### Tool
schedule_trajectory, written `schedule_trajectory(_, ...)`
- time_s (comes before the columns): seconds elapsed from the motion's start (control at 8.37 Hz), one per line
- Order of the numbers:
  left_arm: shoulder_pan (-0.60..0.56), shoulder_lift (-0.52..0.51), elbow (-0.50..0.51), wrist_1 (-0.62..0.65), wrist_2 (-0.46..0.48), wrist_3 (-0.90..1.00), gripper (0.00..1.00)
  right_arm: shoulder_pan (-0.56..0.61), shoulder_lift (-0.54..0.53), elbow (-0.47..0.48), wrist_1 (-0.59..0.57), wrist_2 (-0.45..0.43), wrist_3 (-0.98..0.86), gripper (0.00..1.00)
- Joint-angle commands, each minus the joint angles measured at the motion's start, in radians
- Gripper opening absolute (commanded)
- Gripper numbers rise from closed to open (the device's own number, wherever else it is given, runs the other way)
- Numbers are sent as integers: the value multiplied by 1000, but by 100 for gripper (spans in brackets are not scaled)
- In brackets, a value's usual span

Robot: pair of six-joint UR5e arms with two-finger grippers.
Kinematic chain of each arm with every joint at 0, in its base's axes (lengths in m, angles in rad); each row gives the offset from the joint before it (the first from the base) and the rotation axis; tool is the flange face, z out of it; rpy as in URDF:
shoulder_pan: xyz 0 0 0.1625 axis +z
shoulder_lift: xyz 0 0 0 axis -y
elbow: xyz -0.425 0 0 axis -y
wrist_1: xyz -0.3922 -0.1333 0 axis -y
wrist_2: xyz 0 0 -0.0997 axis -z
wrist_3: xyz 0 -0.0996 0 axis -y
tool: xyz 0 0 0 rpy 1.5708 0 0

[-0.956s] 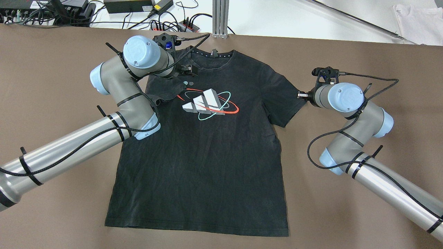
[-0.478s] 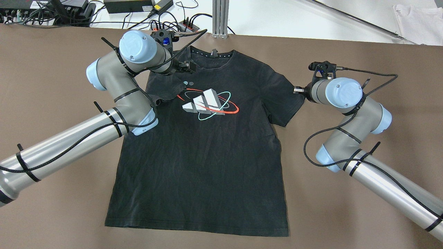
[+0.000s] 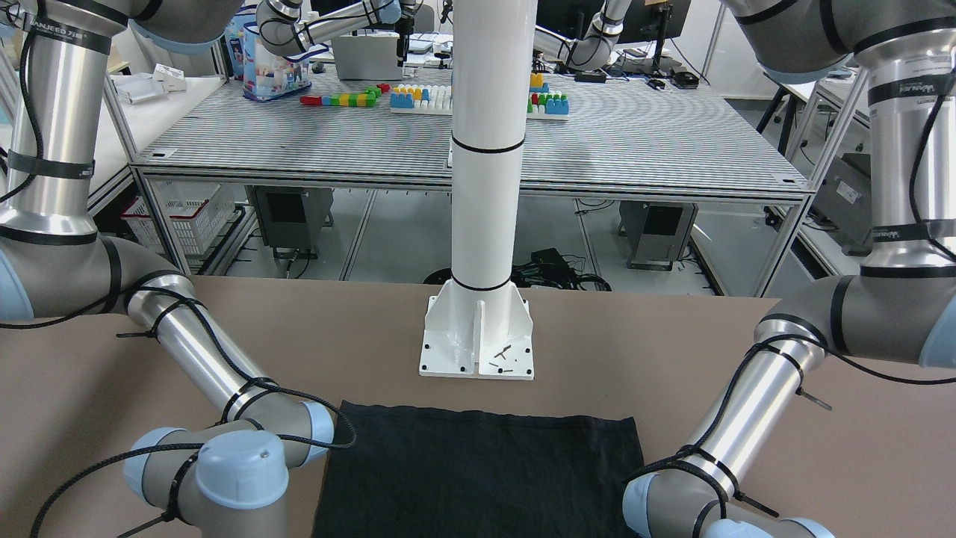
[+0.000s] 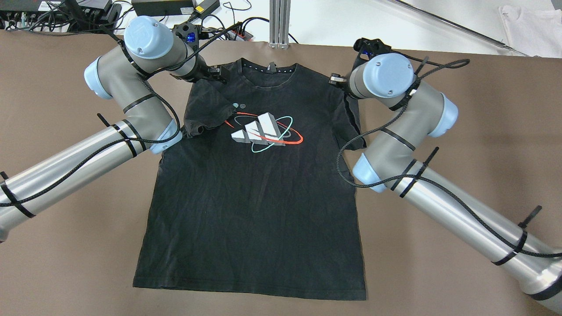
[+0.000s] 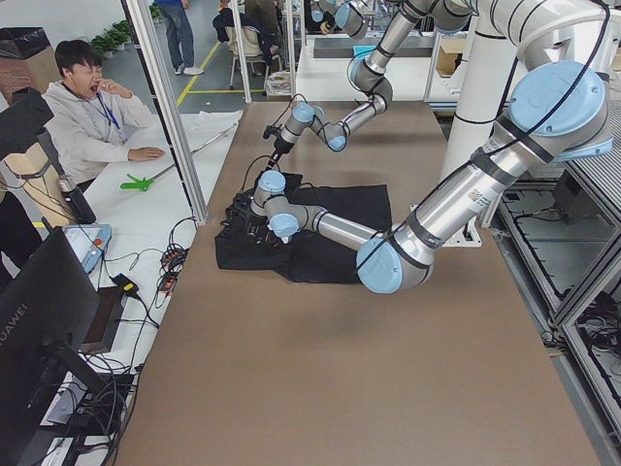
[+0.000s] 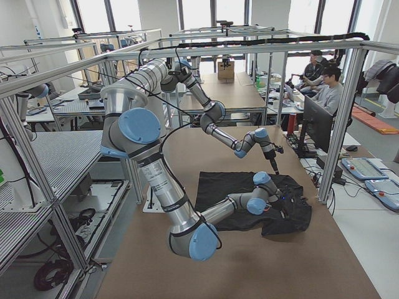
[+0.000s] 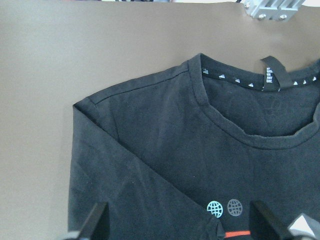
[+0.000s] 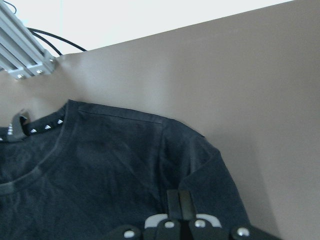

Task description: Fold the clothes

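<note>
The clothes are one black T-shirt (image 4: 254, 210) with a white, red and teal chest print, lying flat and face up with its collar at the far edge. Its hem shows in the front-facing view (image 3: 478, 471). The sleeve on the overhead view's left (image 4: 204, 112) is folded in over the chest. My left gripper (image 4: 218, 73) hovers open over that shoulder, and its fingers (image 7: 95, 222) stand wide apart. My right gripper (image 4: 336, 80) is at the other shoulder and is shut (image 8: 178, 199) on that sleeve (image 4: 351, 125), which is folded inward.
A white pillar base (image 3: 478, 336) stands on the brown table (image 4: 461, 153) behind the shirt's hem. An aluminium post (image 4: 279, 26), cables and power bricks (image 4: 167, 8) lie beyond the far edge. An operator (image 5: 87, 107) sits past the table's end.
My right gripper moved left and toward the far edge, dragging the spread sleeve in over the shirt. My left arm drew back to the left, and its gripper now sits over the shoulder seam.
</note>
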Motion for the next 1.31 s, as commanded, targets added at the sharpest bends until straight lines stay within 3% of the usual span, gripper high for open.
schedule_trajectory(0.0,-3,4,0,-3,-4,8,100,-58,169,-153,-26,-40,117,0)
schedule_trajectory(0.12,-3,5,0,-3,-2,8,100,-88,197,-183,-26,-103,129,0)
schedule_trajectory(0.6,-3,12,0,-4,-4,7,100,-128,291,-293,-26,-140,148,0)
schedule_trajectory(0.72,-3,12,0,-4,-4,8,100,-128,288,-293,-23,-137,137,64)
schedule_trajectory(0.84,-3,12,-2,-4,-4,7,100,-128,284,-274,-23,-134,119,94)
schedule_trajectory(1.19,-2,11,-58,5,-2,-103,100,-127,193,-122,-26,-62,27,96)
